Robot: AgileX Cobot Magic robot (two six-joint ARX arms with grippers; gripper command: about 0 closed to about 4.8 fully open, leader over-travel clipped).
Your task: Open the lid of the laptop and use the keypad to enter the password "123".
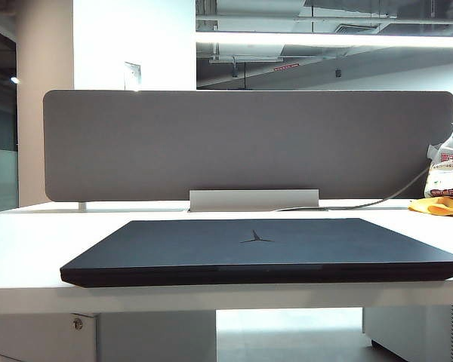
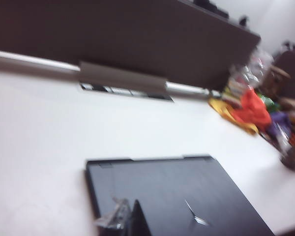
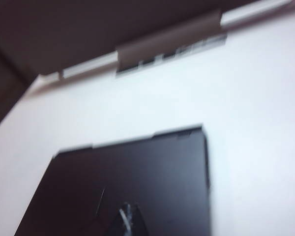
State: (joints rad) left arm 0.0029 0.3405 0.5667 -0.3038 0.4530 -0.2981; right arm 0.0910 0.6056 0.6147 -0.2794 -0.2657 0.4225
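Observation:
The black laptop (image 1: 264, 253) lies closed on the white table (image 1: 30, 249), near its front edge. Its matte lid (image 1: 211, 237) faces up and carries a small Y-shaped emblem (image 1: 257, 239). The keypad is hidden under the closed lid. Neither arm shows in the exterior view. In the left wrist view, my left gripper (image 2: 130, 219) hovers above the lid (image 2: 187, 191) near one side edge, its fingertips together and holding nothing. The right wrist view is blurred; my right gripper (image 3: 129, 219) hangs over the lid (image 3: 147, 167), shut and empty.
A wide grey divider board (image 1: 249, 143) stands behind the laptop on a metal bracket (image 1: 254, 200). A grey cable (image 1: 392, 197) runs along the back. Colourful bags and wrappers (image 1: 447, 185) (image 2: 250, 110) are piled at the table's right end.

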